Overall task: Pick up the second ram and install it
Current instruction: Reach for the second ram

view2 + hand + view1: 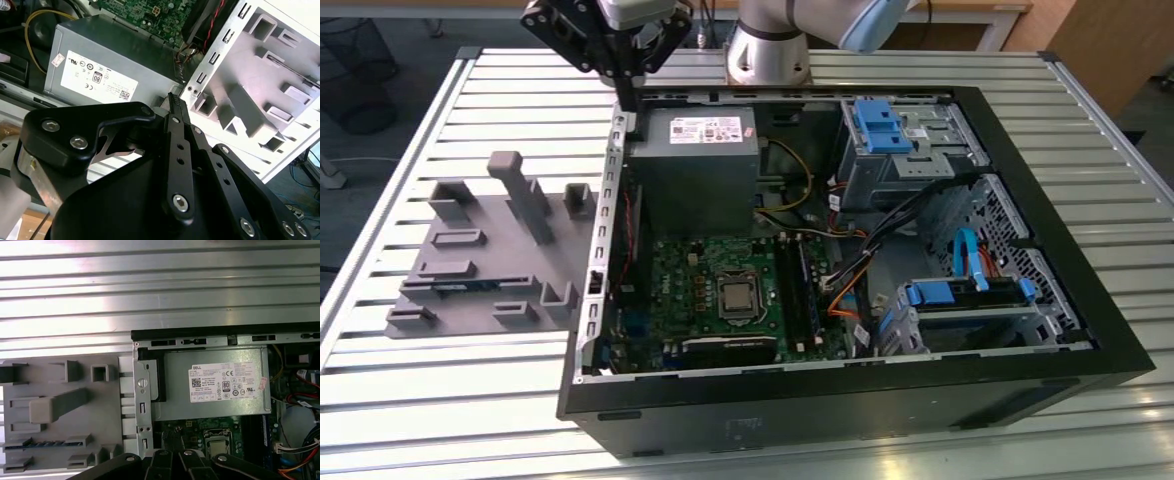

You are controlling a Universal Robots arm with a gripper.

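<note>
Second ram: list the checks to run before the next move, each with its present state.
1. Ram seated in the fixture: ok, it lies in a slot.
2. Gripper empty: ok, it holds nothing.
3. Jaws open: not ok, shut.
4. Gripper above the ram: not ok, it hangs by the power supply at the case corner.
5. Memory slots free: cannot tell.

Glossy ribbed metal table [454,400]
</note>
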